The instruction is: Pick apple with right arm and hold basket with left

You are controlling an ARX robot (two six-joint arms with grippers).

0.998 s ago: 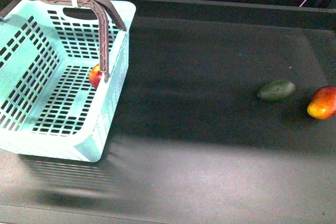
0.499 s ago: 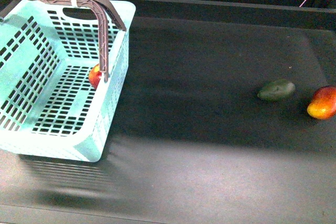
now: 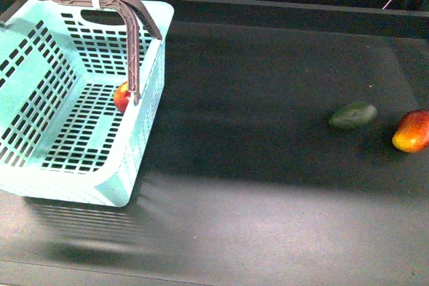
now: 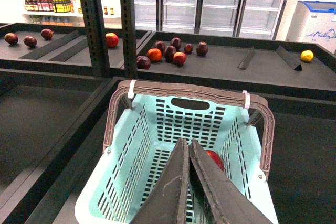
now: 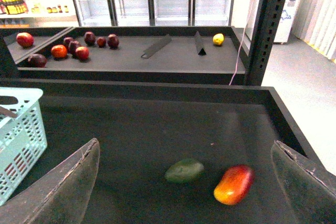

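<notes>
The pale mint-blue basket (image 3: 47,179) stands at the left of the dark table, its brownish-mauve handles (image 3: 134,45) swung up. The red apple (image 3: 122,96) lies inside on the floor against the right wall; it also shows in the left wrist view (image 4: 214,158). My left gripper (image 4: 188,141) is shut over the basket's (image 4: 157,124) near side; it grips nothing. My right gripper (image 5: 185,145) is wide open and empty above the table, far right of the basket (image 5: 21,129). Neither gripper shows in the front view.
A dark green avocado (image 3: 353,115) and an oblong red-and-yellow fruit (image 3: 412,131) lie at the table's right, below the right gripper (image 5: 184,171). A raised rim edges the table (image 3: 268,5). Shelves behind hold several fruits (image 4: 168,53). A black post (image 5: 265,24) stands at the back right.
The basket has not moved. The apple, avocado and oblong fruit have not moved.
</notes>
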